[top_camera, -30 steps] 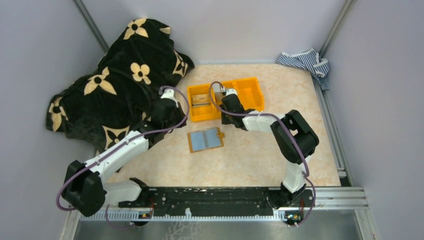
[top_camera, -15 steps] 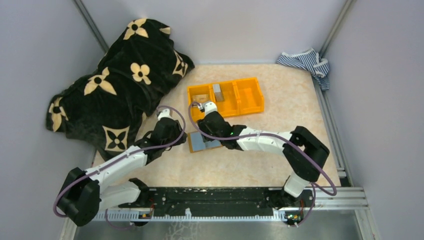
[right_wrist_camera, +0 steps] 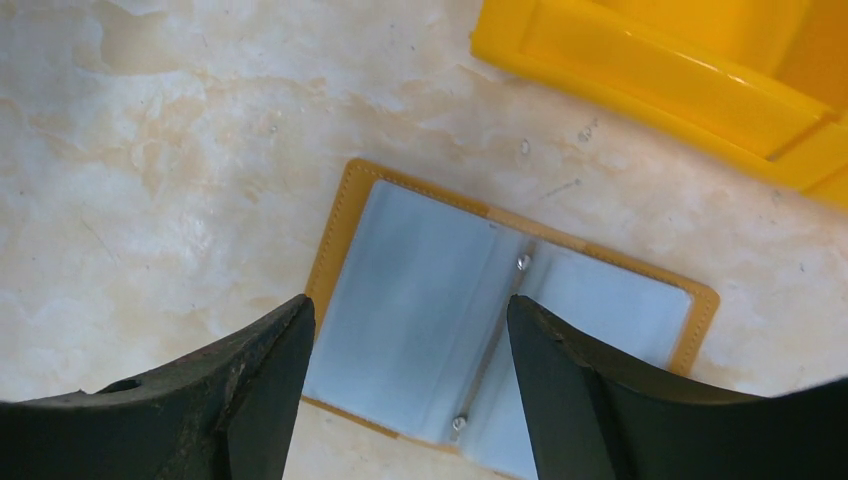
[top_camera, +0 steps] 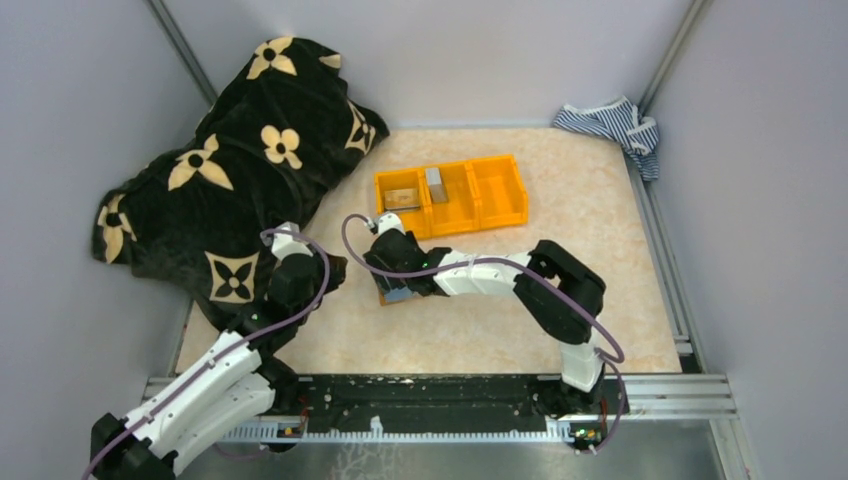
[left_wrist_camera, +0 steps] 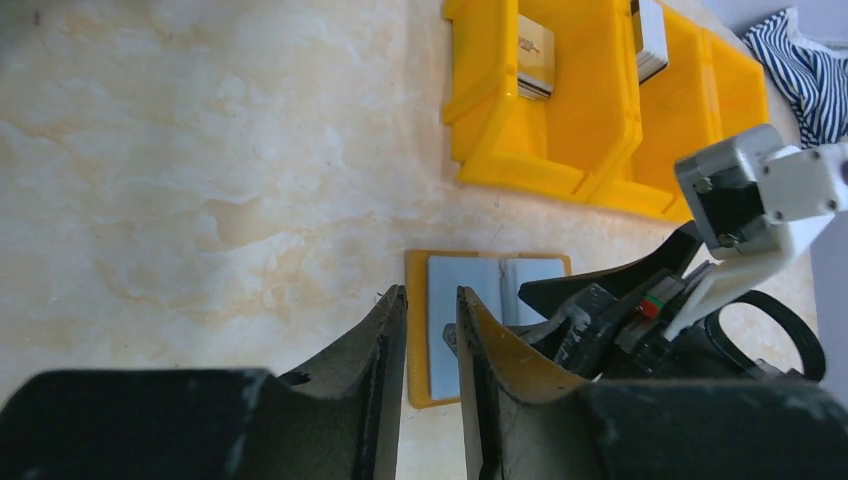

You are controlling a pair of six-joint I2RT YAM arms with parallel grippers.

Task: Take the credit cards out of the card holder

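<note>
The card holder (right_wrist_camera: 440,300) lies open and flat on the table, orange-tan rim around a grey-blue inside. In the top view only its near-left corner (top_camera: 392,297) shows under my right arm. My right gripper (right_wrist_camera: 408,303) hangs open just above its left half, one finger over the left edge and one over the fold, and grips nothing. My left gripper (left_wrist_camera: 430,292) sits left of the holder (left_wrist_camera: 450,310), its jaws a narrow gap apart and empty. Two small box-shaped things lie in the orange bin (top_camera: 500,190).
The three-compartment orange bin (left_wrist_camera: 590,110) stands just beyond the holder. A black blanket with beige flowers (top_camera: 240,150) covers the back left, close to my left arm. A striped cloth (top_camera: 610,120) is bunched in the back right corner.
My right gripper came from the orange bin down over the card holder and opened wide. My left arm drew back toward the near left.
</note>
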